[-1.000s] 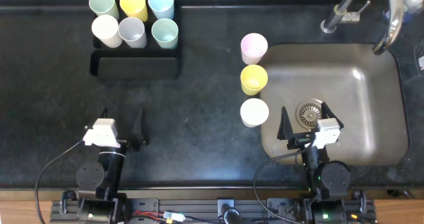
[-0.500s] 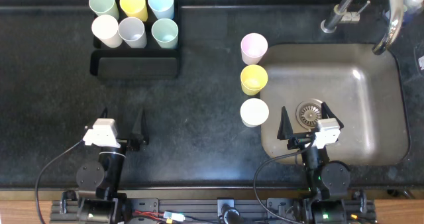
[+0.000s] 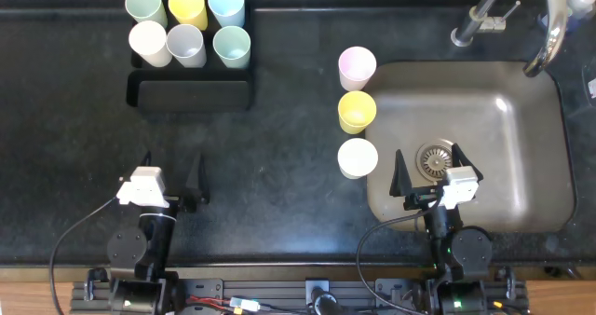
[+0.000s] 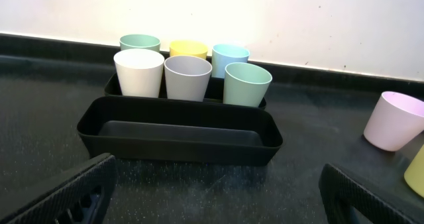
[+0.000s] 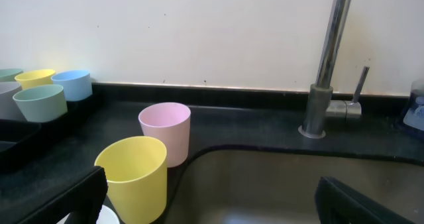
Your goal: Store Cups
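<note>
Nothing is picked up yet, so the step here looks like the first reach for a loose cup.

To do it well, the left hand (image 3: 172,172) probably has to move next. It sits well left of the sink (image 3: 503,119), fingers spread wide with nothing between them. The black tray (image 3: 189,93) is also well left of the sink, up toward the back wall. Its front section is bare, so that is likely the drop spot. The six stored cups (image 3: 185,45) fill the part behind it. It's hard to say whether that is one tray or two set together.

The white cup (image 3: 358,157) looks like the sensible first pick for the left hand. It should take the cup by the wall near the rim and lift straight up before swinging left. The yellow cup (image 3: 357,111) stands just beside it, and a sideways nudge could tip either one into the sink.

All three loose cups stand upright in a line on the worktop (image 3: 279,166), right along the sink's left rim. The white cup is nearest the arm bases, the yellow one is in the middle, and the pink cup (image 3: 357,66) is farthest back. The right hand is fully released and empty. It hangs at the sink's front part by the drain (image 3: 435,158). The white cup is near it, just off to its left, and not touching.
</note>
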You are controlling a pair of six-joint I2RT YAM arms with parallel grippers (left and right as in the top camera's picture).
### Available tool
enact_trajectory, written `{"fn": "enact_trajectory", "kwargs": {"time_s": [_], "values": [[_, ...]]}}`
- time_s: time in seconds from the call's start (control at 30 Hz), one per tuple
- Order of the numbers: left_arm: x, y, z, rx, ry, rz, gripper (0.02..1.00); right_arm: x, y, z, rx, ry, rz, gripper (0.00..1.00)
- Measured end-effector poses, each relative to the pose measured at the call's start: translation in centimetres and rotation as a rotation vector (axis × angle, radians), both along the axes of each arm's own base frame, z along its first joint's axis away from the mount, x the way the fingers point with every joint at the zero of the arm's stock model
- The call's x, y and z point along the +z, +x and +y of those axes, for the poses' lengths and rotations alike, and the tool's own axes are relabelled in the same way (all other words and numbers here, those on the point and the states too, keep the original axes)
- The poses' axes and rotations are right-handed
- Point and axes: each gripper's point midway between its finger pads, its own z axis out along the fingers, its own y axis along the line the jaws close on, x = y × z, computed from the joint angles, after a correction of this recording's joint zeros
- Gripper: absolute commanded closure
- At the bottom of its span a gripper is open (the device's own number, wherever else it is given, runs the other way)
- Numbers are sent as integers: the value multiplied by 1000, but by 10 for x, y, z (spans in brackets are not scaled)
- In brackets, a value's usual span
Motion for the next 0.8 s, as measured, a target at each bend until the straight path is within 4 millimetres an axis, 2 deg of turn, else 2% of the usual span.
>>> {"fn": "enact_trajectory", "kwargs": {"time_s": [0.47,0.57,0.63,0.67,0.73,0.8], "values": [[0,0,0,1,-2,-2,18,0,0,0,0,0,1,7],[8,0,0,2,-13,-15,18,0,0,0,0,0,1,3],[24,0,0,3,-21,-24,18,0,0,0,0,0,0,3],[39,1,0,2,-26,-26,18,0,0,0,1,0,1,3],[74,6,-1,-1,-31,-22,18,0,0,0,0,0,1,3],[118,16,-4,-17,-34,-11,18,0,0,0,1,0,0,3]]}}
